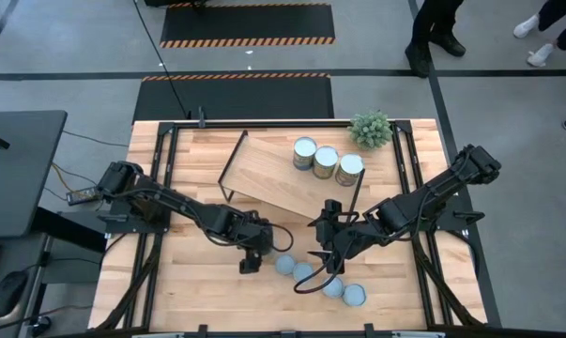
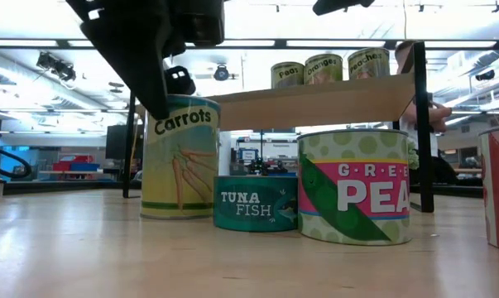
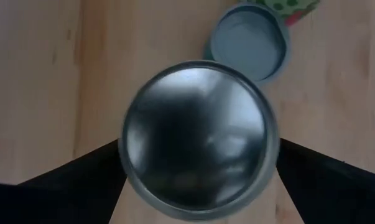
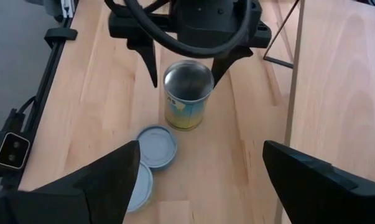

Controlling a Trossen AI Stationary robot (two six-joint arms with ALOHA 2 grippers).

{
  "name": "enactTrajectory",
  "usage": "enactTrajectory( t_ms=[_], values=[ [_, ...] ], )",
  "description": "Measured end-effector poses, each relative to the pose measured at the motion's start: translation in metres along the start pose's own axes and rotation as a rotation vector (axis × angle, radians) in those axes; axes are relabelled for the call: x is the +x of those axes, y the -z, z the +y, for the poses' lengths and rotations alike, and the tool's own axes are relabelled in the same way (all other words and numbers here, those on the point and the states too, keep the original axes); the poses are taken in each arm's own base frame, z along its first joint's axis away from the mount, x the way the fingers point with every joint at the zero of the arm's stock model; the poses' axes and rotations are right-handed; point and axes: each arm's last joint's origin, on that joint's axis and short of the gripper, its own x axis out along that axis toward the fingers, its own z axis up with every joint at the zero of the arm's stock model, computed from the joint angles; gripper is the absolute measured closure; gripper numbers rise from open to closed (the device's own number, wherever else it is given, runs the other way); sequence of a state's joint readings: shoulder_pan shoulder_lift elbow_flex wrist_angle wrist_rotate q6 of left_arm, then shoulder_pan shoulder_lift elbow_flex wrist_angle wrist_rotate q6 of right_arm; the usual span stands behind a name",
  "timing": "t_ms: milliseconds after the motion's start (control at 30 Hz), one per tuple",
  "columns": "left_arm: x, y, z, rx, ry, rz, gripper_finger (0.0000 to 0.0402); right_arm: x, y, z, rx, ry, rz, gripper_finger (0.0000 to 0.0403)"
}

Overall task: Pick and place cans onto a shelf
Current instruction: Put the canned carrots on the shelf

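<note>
A "Carrots" can [image 4: 187, 93] with a shiny silver top [image 3: 196, 140] stands upright on the table; in the low view [image 2: 179, 157] it is at the left. My left gripper [image 4: 187, 74] is open above it, pointing down, one finger on each side of the can and slightly apart from it. In the high view the gripper [image 1: 254, 252] hides the can. My right gripper [image 4: 199, 180] is open and empty to the right of that can, beside the shelf's near corner [image 1: 322, 239]. The light-wood shelf [image 1: 273, 174] carries three cans [image 1: 326, 161].
Several cans with pale blue-grey tops [image 1: 304, 272] stand in a row near the table's front, among them a flat tuna can [image 2: 256, 203] and a green peas can [image 2: 357, 186]. A small potted plant [image 1: 370, 129] stands at the back right. The shelf's black wire legs [image 1: 228, 169] stand on the table.
</note>
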State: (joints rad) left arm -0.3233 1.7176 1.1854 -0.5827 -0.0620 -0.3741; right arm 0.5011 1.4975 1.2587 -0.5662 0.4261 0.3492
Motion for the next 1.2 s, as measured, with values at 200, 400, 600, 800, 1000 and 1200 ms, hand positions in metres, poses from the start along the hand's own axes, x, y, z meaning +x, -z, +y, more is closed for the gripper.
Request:
enactTrajectory(
  t_ms=[200, 400, 600, 800, 1000, 1200],
  values=[
    [0.0, -0.003, 0.002, -0.064, -0.001, -0.019, 0.0008, 0.0, -0.001, 0.0, 0.005, -0.003, -0.011, 0.0056],
    [0.004, -0.004, 0.002, -0.067, -0.015, -0.034, 0.0011, 0.0, -0.001, 0.0, 0.005, -0.001, -0.015, 0.0056],
    [0.012, -0.002, 0.002, -0.04, -0.024, -0.009, 0.0042, 0.0, -0.002, 0.0, 0.008, -0.002, -0.018, 0.0056],
    [0.012, -0.003, 0.002, -0.035, -0.017, -0.014, 0.0088, 0.0, -0.002, 0.0, 0.018, -0.003, -0.018, 0.0056],
    [-0.009, -0.013, 0.002, -0.034, 0.075, 0.018, 0.0089, 0.0, -0.001, 0.002, 0.021, -0.018, -0.014, 0.0056],
    [-0.058, -0.047, 0.01, 0.057, 0.122, 0.024, 0.0087, -0.003, -0.002, 0.003, 0.022, -0.067, -0.002, 0.0056]
  ],
)
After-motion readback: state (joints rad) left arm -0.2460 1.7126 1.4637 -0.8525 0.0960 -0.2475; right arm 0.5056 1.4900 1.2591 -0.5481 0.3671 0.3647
